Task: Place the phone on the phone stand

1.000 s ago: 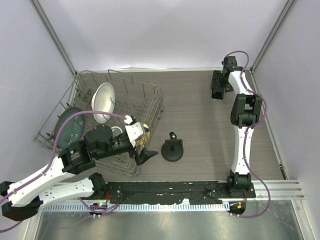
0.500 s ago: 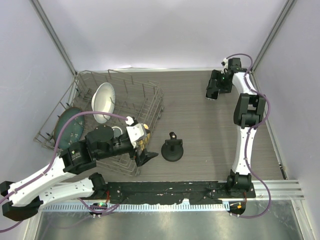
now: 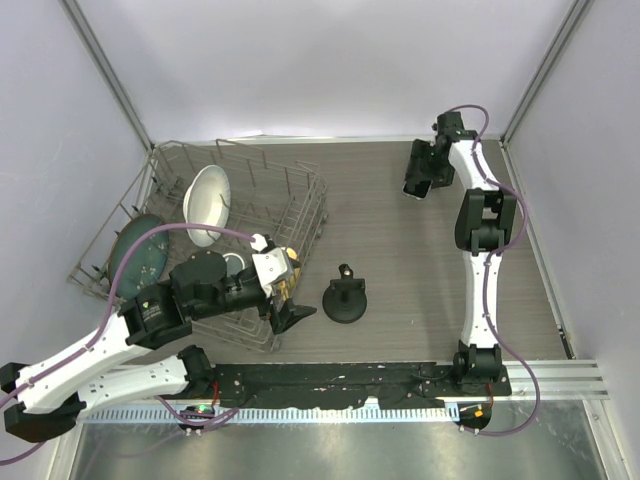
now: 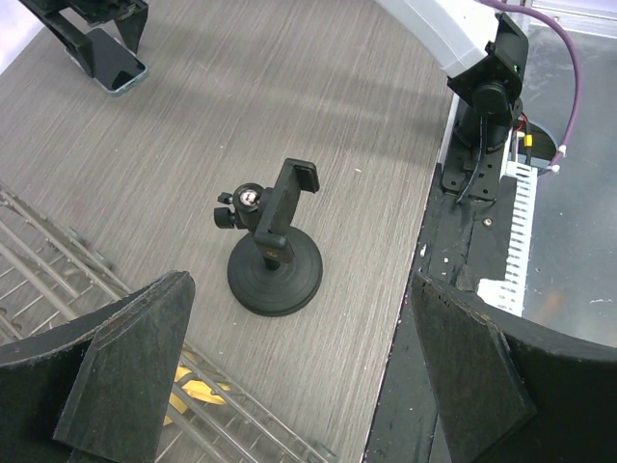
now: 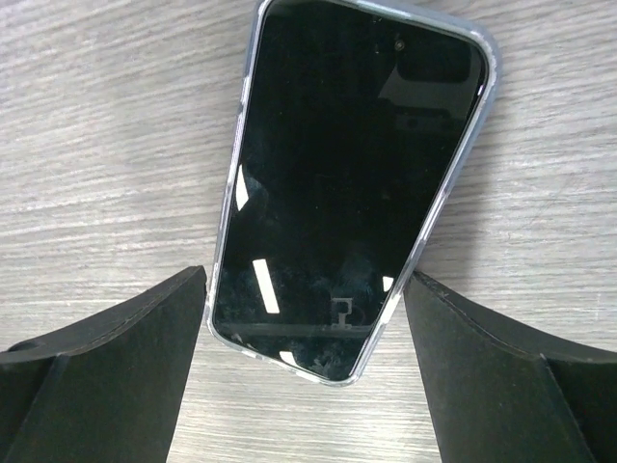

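Right pincer [image 5: 307,289] farther left, seemingly astride phone [image 5: 352,164]

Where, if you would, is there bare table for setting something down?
Bare table lies between the phone stand and the right arm, and between the dish rack and the right gripper. Crowded: around the left gripper, between rack and stand.

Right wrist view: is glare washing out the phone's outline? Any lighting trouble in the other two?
Right wrist view: only small bright reflections on the phone screen, and its clear case edge reads cleanly against the wood. Left wrist view: the phone stand is sharp and evenly lit. Top external view: glare along the metal sheet at the near edge, well away from the stand.
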